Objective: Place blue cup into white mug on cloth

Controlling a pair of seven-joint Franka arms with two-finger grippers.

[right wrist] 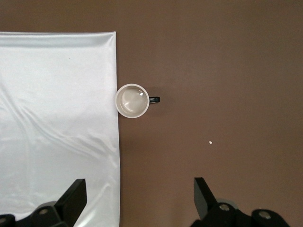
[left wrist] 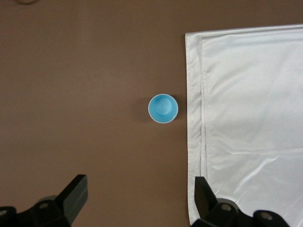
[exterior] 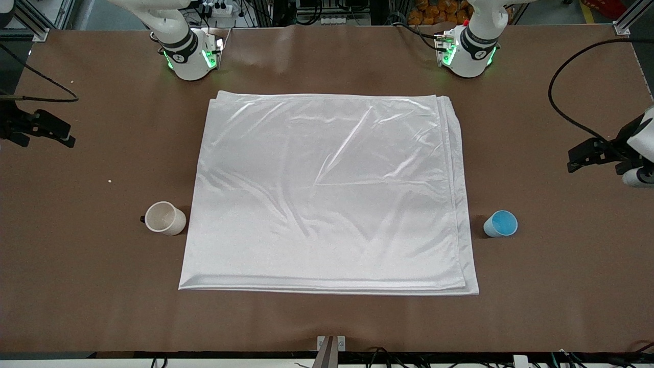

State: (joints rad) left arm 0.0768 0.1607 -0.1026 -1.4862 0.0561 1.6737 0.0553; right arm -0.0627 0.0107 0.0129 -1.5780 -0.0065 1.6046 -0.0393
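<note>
The blue cup (exterior: 501,224) stands upright on the brown table, just off the cloth's (exterior: 327,194) edge toward the left arm's end. The white mug (exterior: 164,219) stands upright on the table against the cloth's edge toward the right arm's end, its dark handle pointing away from the cloth. My left gripper (left wrist: 140,189) is open and empty, high over the table near the blue cup (left wrist: 163,108) and the cloth (left wrist: 251,118) edge. My right gripper (right wrist: 140,189) is open and empty, high over the cloth (right wrist: 57,118) edge near the mug (right wrist: 132,100).
The cloth lies flat in folded layers in the middle of the table (exterior: 92,286). Both arm bases stand along the table's edge farthest from the front camera. A black cable (exterior: 557,102) loops over the table at the left arm's end. A small white crumb (exterior: 109,180) lies near the mug.
</note>
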